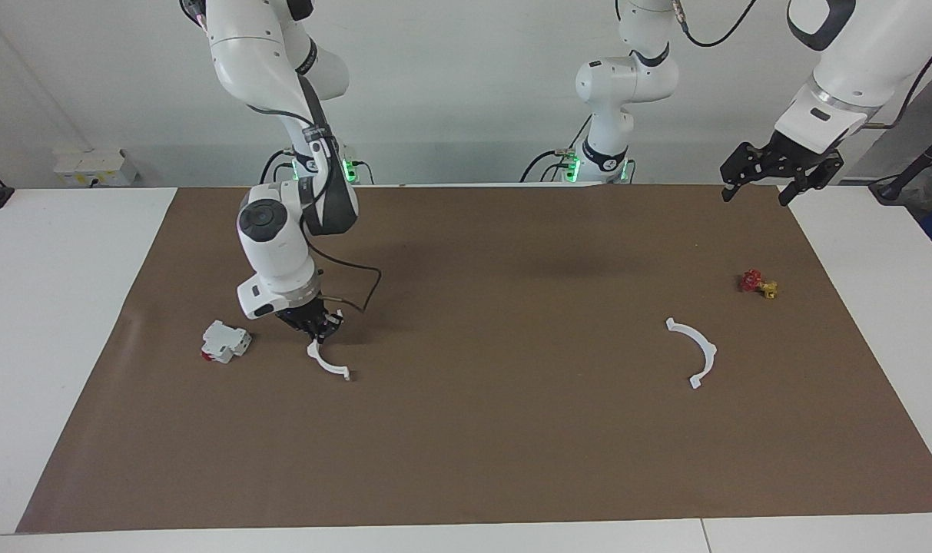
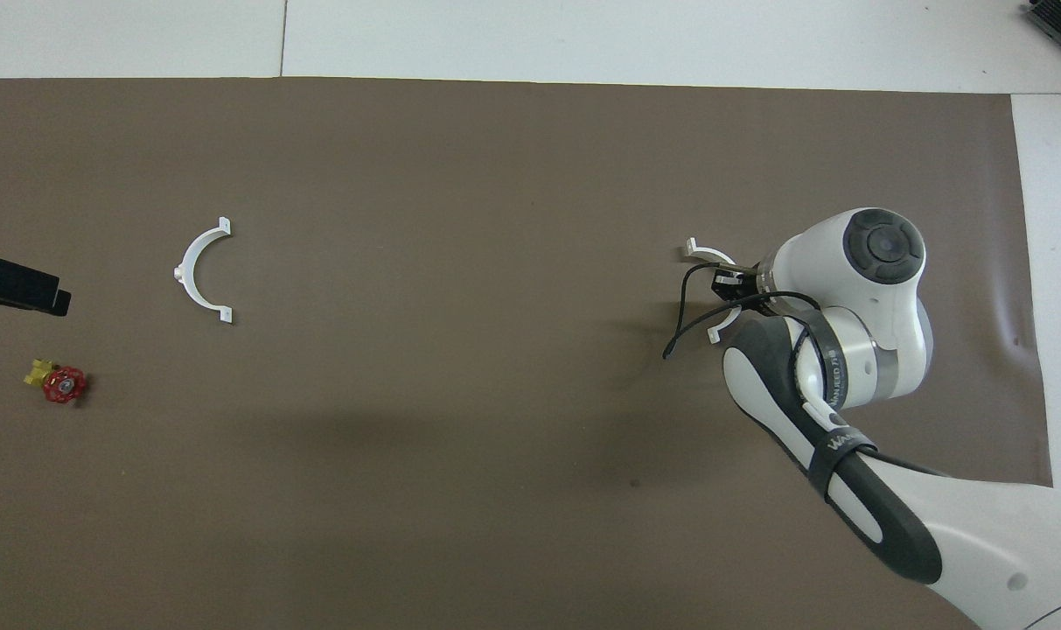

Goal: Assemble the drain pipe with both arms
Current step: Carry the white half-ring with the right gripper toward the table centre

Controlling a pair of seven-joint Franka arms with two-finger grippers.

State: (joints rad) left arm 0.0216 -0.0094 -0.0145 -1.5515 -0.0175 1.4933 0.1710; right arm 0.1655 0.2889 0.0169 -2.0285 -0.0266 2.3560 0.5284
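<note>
Handling read on the drain pipe: two thin flat white plastic half-rings with small tabs at the ends. I'd judge them very light, stiff enough to hold their arc but springy, and slick on the brown mat (image 1: 466, 430). Best hold is mid-arc or just inside a tab, leaving both tabs free so the ends can mate.

First half-ring (image 1: 329, 362) is pinched mid-arc by the right gripper (image 1: 316, 329), fingers clamped together on it, toward the right arm's end of the table. One end hangs low over the mat; can't tell whether it touches. Mid-arc grip means a short lever on each side, so I'd expect it to swing or twist little in the fingers.

Second half-ring (image 1: 694, 351) lies flat on the mat, well apart, toward the left arm's end, untouched.

Left gripper (image 1: 769, 178) waits, raised over the mat's edge at the left arm's end, fingers apart, empty.

Other stuff: white-and-red block (image 1: 224, 342) just beside the held half-ring, small red-and-yellow part (image 1: 758, 284) near the second one.
</note>
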